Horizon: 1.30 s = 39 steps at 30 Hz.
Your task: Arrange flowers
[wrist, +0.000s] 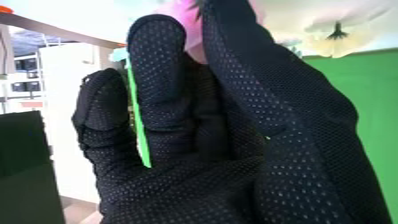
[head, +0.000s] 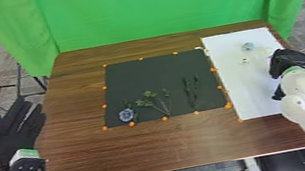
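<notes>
Head view showed one green curtain behind one brown wooden table. Two white arms came from below: the left hand was raised, fingers straight, beside the table; the right hand was at the white board's outer edge, its grip impossible to tell. One black mat bore one blue flower and green sprigs; the board bore one pale blue flower. Right wrist view showed one pink flower and one cream flower.
</notes>
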Available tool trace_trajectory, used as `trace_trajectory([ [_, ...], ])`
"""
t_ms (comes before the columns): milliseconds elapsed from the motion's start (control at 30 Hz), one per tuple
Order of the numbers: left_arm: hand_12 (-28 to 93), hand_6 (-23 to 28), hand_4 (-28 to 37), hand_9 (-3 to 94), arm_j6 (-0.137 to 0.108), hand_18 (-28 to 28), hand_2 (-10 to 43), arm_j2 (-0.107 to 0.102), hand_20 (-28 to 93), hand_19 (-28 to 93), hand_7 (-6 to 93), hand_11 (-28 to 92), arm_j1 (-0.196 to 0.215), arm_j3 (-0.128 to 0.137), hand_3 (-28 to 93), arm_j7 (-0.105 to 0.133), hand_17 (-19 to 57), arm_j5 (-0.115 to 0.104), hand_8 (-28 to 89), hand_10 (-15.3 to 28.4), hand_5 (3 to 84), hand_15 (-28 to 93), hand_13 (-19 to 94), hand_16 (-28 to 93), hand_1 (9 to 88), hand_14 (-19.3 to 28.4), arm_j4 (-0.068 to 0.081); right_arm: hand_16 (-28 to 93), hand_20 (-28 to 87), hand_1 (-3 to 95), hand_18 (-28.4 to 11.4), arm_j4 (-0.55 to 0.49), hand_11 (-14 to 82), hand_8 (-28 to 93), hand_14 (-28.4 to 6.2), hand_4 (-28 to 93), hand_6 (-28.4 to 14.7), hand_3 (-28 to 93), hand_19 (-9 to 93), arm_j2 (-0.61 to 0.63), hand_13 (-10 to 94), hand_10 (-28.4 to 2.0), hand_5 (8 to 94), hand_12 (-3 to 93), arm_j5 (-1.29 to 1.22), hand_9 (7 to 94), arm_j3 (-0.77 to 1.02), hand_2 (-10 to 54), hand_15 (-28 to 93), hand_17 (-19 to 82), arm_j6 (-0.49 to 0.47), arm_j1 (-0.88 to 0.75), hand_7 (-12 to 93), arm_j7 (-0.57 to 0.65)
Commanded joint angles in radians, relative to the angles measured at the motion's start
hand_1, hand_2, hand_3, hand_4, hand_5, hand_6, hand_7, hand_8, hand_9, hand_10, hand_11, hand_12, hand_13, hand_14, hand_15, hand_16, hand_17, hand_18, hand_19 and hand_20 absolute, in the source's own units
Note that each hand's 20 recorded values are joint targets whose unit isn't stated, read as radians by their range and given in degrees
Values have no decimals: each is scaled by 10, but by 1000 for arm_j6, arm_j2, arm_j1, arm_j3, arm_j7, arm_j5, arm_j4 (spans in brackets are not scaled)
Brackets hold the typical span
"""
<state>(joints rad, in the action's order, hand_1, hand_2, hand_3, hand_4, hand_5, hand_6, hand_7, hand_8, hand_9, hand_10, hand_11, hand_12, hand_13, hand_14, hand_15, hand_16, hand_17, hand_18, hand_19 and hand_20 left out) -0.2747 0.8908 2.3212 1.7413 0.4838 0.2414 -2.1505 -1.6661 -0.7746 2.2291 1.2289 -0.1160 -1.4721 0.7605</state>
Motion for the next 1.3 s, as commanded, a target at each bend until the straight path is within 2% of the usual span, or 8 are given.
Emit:
trace_trajectory([
  [33, 103, 80, -283, 284, -9, 135, 121, 7, 98, 342, 148, 278, 8, -4, 683, 10, -60, -11, -96, 134, 374, 420, 219, -86, 279, 148, -7, 472, 401, 665, -192, -45, 157, 7, -64, -282, 5, 673, 843, -3, 676, -82, 697, 476, 42, 800, 20, -87, 576, 376, 22, -40, 337, -22],
  [233, 103, 78, -283, 281, -10, 135, 120, 8, 98, 343, 150, 279, -1, -6, 685, 5, -61, -10, -96, 134, 366, 420, 218, -86, 278, 149, -2, 511, 407, 669, -188, -204, 164, 34, -63, -283, -6, 705, 808, 20, 673, -98, 717, 517, 113, 807, 20, -87, 557, 374, 129, -38, 353, -101],
  [367, 103, 78, -283, 280, -8, 135, 120, 8, 98, 343, 150, 279, -7, -11, 687, -9, -61, -4, -96, 134, 366, 420, 218, -85, 277, 148, 0, 523, 408, 668, -180, -249, 161, 33, -62, -283, -6, 709, 792, -11, 673, -102, 721, 522, 87, 809, -31, -90, 546, 371, 212, 27, 350, -235],
  [500, 103, 78, -283, 279, -11, 135, 120, 6, 99, 343, 149, 279, -6, -14, 686, -10, -61, -6, -97, 134, 367, 420, 218, -85, 277, 148, 2, 526, 406, 665, -174, -186, 155, 30, -62, -283, 1, 707, 784, -99, 668, -99, 720, 521, 14, 810, -177, -89, 528, 360, 282, 178, 350, -387],
  [733, 103, 78, -283, 262, -7, 135, 120, 1, 99, 343, 148, 280, -45, -37, 687, -41, -61, 7, -96, 131, 366, 418, 216, -85, 277, 147, 16, 526, 396, 663, -160, -31, 148, 17, -52, -283, 8, 696, 761, -262, 669, -96, 710, 522, -8, 809, -448, -84, 500, 353, 231, 395, 363, -571],
  [933, 102, 78, -283, 260, 0, 134, 119, -3, 98, 341, 149, 280, -81, -60, 687, -67, -60, 21, -96, 131, 366, 418, 215, -85, 277, 147, 28, 529, 394, 657, -155, 87, 146, 5, -46, -283, 12, 696, 749, -382, 671, -89, 703, 518, 20, 808, -575, -82, 486, 356, 185, 464, 376, -631],
  [1033, 103, 78, -283, 259, 5, 135, 118, -7, 98, 342, 149, 281, -94, -73, 688, -67, -60, 20, -97, 131, 366, 418, 214, -85, 277, 147, 33, 530, 396, 655, -154, 154, 147, 1, -47, -283, 13, 696, 746, -427, 671, -87, 700, 515, 30, 807, -630, -82, 484, 358, 195, 498, 380, -646],
  [1300, 102, 78, -283, 264, 6, 135, 118, -32, 98, 342, 149, 281, -115, -104, 686, -36, -60, 6, -97, 131, 366, 419, 215, -85, 277, 147, 41, 524, 403, 652, -154, 285, 148, -18, -44, -283, 15, 694, 736, -518, 669, -83, 692, 508, 51, 802, -718, -81, 482, 360, 235, 563, 392, -620],
])
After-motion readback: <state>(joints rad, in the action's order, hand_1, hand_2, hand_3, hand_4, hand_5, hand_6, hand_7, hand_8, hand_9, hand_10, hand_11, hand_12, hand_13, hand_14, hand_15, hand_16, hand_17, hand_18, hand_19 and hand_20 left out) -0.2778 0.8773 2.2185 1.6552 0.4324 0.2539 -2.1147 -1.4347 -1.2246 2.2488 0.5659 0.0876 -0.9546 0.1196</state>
